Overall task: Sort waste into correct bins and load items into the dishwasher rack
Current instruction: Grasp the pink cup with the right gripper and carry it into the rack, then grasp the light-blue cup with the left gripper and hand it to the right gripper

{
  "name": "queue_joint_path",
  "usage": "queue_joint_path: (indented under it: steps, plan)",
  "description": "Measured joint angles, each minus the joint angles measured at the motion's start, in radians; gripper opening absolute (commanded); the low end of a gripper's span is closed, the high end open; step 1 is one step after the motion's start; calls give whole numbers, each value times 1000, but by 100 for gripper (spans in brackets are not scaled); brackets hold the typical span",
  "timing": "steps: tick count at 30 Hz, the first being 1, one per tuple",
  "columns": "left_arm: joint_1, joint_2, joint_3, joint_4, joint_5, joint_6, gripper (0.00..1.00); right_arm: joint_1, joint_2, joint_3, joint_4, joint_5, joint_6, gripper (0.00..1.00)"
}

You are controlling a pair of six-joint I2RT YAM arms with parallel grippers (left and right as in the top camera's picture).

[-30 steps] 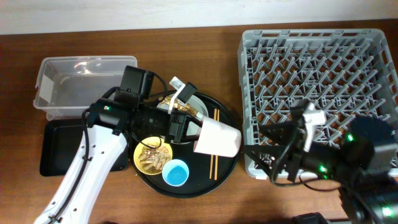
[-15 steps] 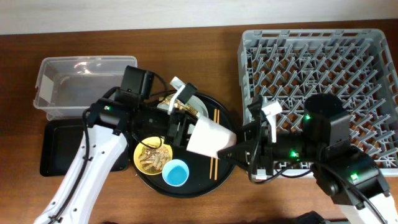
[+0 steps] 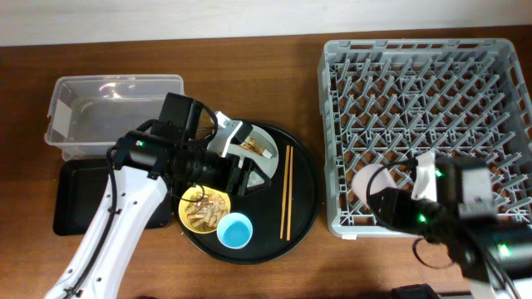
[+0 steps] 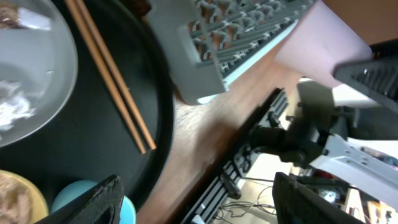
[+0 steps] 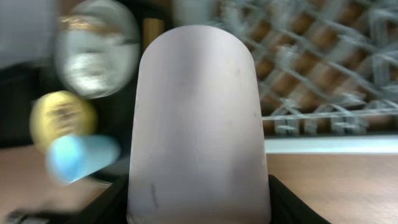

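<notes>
The right wrist view shows the small pink cup (image 5: pixel 199 124) close up, pinched in the right pincer (image 5: pixel 199 208). From above, it lies sideways over the big grey plastic rack's (image 3: pixel 424 100) front corner, one end toward the round black tray (image 3: pixel 303 208). The left pincer (image 3: pixel 249 166) is spread. The small yellow bowl (image 3: pixel 204 212) holds brown food scraps.

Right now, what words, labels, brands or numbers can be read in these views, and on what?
None can be read.
White label on the clear tub: too small to read.
Pink cup: plain on the side shown.
</notes>
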Motion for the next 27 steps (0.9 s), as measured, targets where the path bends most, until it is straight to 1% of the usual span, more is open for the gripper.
queue_joint_path:
  steps: [2,9,10,11,12,13,14,15,18,20,23,25,27]
  plan:
    - [0,-13,0,-30,-55,-3,76,-1,81,0,8,77,19,40]
    - [0,-88,0,-66,-128,-3,76,-2,359,1,106,180,30,40]
    - [0,-88,0,-71,-130,-3,76,-2,391,3,115,186,30,48]
    - [0,-88,0,-75,-133,-3,76,-2,424,6,116,189,30,76]
    - [0,-88,0,-79,-137,-3,76,-2,447,8,116,188,30,90]
    - [0,-88,0,-84,-140,-3,75,-2,462,8,114,187,26,93]
    - [0,-88,0,-89,-145,-3,64,-3,467,11,108,182,33,94]
    - [0,-88,0,-95,-155,-3,58,-5,467,29,85,180,31,94]
    - [0,-88,0,-113,-196,-5,50,-29,454,134,17,154,31,94]
    - [0,-88,0,-129,-232,-16,47,-34,422,192,-9,126,31,94]
    - [-32,-88,0,-157,-343,-59,49,-34,271,260,-16,41,31,96]
    - [-98,-89,-11,-154,-438,-107,53,-34,169,270,-27,5,31,97]
    - [-217,-90,-79,-107,-559,-181,53,-34,82,270,-48,-15,31,97]
